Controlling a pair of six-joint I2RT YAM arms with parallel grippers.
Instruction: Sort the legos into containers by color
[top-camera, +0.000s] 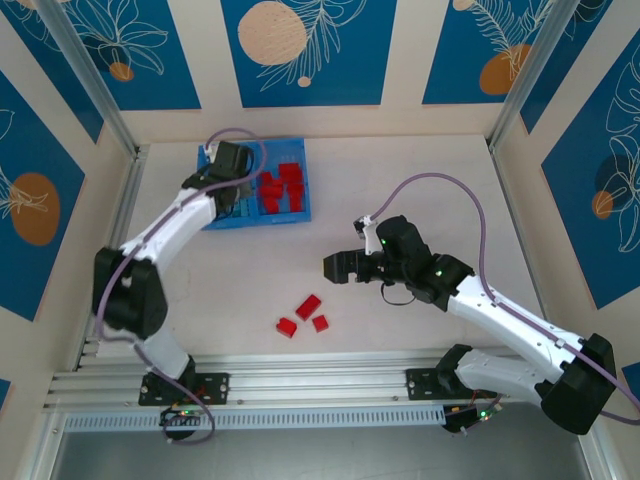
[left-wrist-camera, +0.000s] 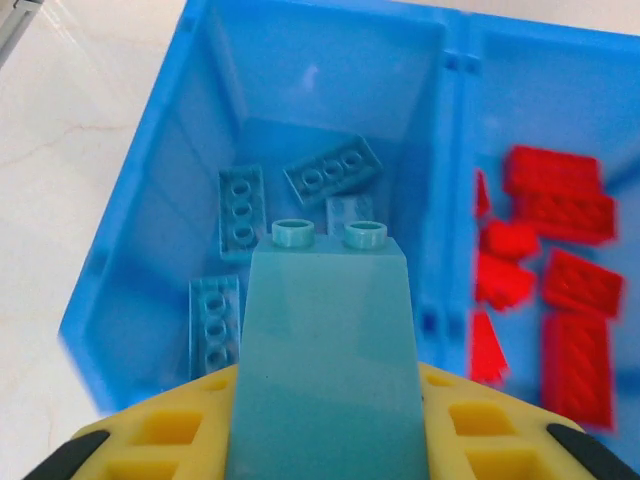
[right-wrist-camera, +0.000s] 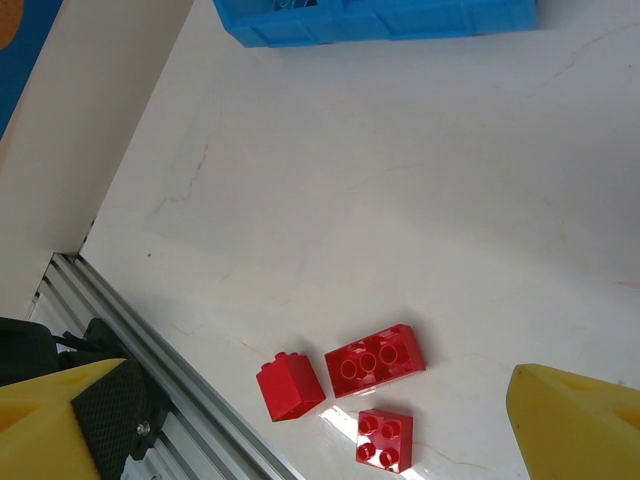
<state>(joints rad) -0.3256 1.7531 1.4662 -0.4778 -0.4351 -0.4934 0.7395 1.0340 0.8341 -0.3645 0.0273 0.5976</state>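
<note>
Red plastic marks the work outstanding. From above, three red bricks (top-camera: 308, 306) lie loose near the front of the table (top-camera: 420, 180), between the arm bases and well apart from the bin (top-camera: 270, 222) at the back left. The left claw (top-camera: 228, 168) hangs over the bin's left compartment. The right compartment (top-camera: 283, 190) holds a red heap. The right claw (top-camera: 338, 267) hovers over mid-table, near the loose three.

At the left wrist, the left claw (left-wrist-camera: 325, 440) is clamped on a pale brick (left-wrist-camera: 325, 330), studs away from the camera. It sits above the left compartment (left-wrist-camera: 310, 70), where other pale bricks (left-wrist-camera: 332, 172) lie flat. Past the divider (left-wrist-camera: 452, 150) lies the red heap (left-wrist-camera: 560, 200).

At the right wrist, the yellow fingers (right-wrist-camera: 575, 420) stand wide apart at the lower corners with nothing between them, so the right claw (right-wrist-camera: 312, 425) is spread and empty. The red bricks (right-wrist-camera: 375, 360) lie on the table below it, close together, just beyond the rail (right-wrist-camera: 180, 380). The bin's edge (right-wrist-camera: 400, 20) runs along the top.

The step in hand looks like the drop of the pale brick. The next move calls only for the left jaws to part, well left of the divider. Afterwards a red brick needs fetching, and since the three crowd each other, an outer one probably gives the fingers most room.

No brand, label or writing can be read.
</note>
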